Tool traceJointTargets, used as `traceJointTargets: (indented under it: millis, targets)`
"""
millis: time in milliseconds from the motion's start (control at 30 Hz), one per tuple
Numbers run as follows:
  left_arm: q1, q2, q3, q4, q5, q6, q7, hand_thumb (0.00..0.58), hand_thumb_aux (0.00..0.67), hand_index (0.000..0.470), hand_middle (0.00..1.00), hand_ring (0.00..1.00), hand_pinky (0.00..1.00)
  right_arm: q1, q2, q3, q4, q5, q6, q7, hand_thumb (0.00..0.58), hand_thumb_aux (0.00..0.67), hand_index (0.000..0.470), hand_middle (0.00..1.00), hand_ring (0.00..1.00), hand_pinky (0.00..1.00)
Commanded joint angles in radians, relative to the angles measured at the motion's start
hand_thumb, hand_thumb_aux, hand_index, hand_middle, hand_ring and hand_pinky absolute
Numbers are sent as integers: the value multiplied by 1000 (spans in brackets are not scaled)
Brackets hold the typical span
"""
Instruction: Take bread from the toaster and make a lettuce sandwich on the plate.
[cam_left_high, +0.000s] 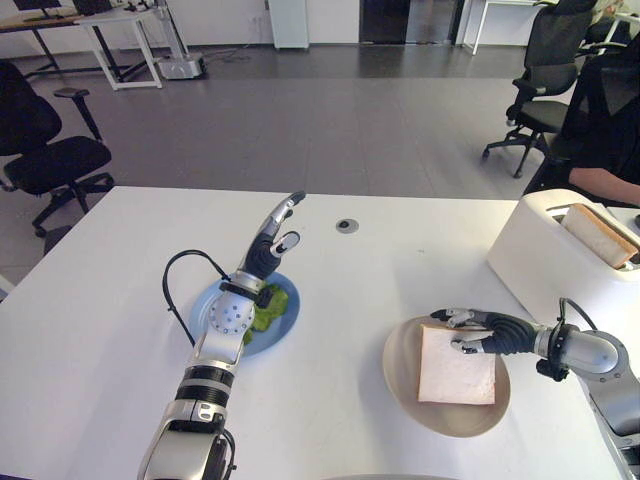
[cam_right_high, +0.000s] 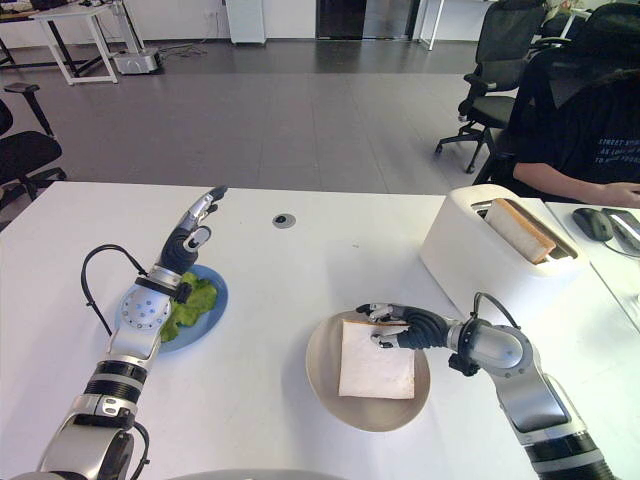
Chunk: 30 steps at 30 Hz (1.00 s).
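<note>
Bright, even light leaves the white matte counter (cam_left_high: 100, 330) nearly shadowless. Right of the fingers (cam_left_high: 287, 207) of the left hand (cam_left_high: 262, 255), the round beige plate (cam_left_high: 400, 378) throws only a faint soft shadow; beyond them the grey polished floor (cam_left_high: 300, 120) shows a pale sheen.

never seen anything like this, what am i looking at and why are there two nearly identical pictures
This is a humanoid robot with two arms ending in fingered hands. Both pictures come from a stereo camera on its head, left eye and right eye, looking down at a white table. Its left hand, open and empty, is above a blue plate of lettuce. Its right hand is at the edge of a bread slice tilted over a tan plate; whether it grips it is unclear. A white toaster holds a second slice.
</note>
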Motion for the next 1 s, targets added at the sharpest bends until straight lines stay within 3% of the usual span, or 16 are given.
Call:
traceJointTargets:
  millis: [33, 200, 400, 533, 633, 767, 1000]
  targets:
    - [-10, 18, -1, -5, 14, 19, -5, 0, 0, 0, 0, 0, 0, -11, 12, -25, -10, -5, -19, -24, 0, 0, 0, 0, 0, 0]
    - [-16, 71, 27, -39, 77, 56, 45, 0, 0, 0, 0, 0, 0, -72, 59, -76, -27, 8, -51, -97, 0, 0, 0, 0, 0, 0]
    - [17, 352, 11, -150, 565, 332, 215, 0, 0, 0, 0, 0, 0, -142, 115, -140, 24, 0, -50, -213, 0, 0, 0, 0, 0, 0]
    - [76, 433, -80, -215, 754, 604, -21, 0, 0, 0, 0, 0, 0, -144, 106, -142, 40, -13, -41, -227, 0, 0, 0, 0, 0, 0]
    - [121, 444, -113, -275, 756, 690, -174, 0, 0, 0, 0, 0, 0, -139, 103, -137, 45, -16, -41, -221, 0, 0, 0, 0, 0, 0]
    - [150, 454, -135, -352, 741, 729, -274, 0, 0, 0, 0, 0, 0, -136, 103, -137, 50, -22, -42, -218, 0, 0, 0, 0, 0, 0]
    - [190, 456, -215, -401, 707, 690, -415, 0, 0, 0, 0, 0, 0, -141, 103, -143, 56, -26, -44, -221, 0, 0, 0, 0, 0, 0]
